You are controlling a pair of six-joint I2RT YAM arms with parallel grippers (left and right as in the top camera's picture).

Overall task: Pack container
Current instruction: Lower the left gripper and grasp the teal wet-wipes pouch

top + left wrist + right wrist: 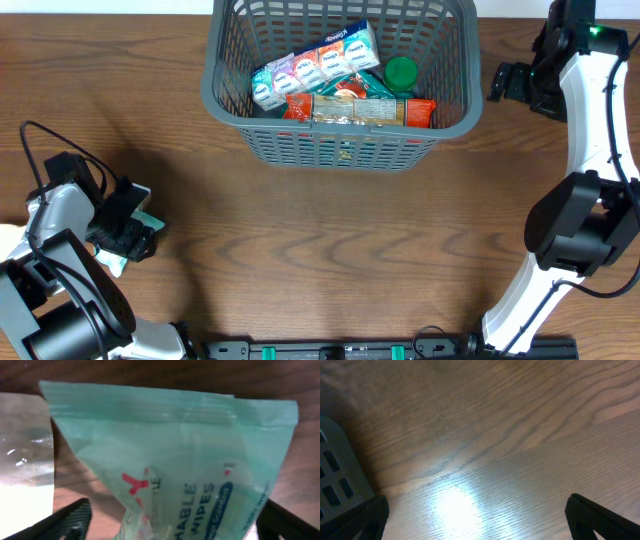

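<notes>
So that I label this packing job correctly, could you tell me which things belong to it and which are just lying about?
Job: basket, snack packets, orange packet and green cap inside it; wipes packet between the left fingers.
Lying about, seemingly: pale shiny sheet beside the wipes.

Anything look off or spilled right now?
Nothing spilled or damaged. The basket sits upright, packets inside. Only the wipes pack lies outside, on the table between the left gripper's open fingers.
</notes>
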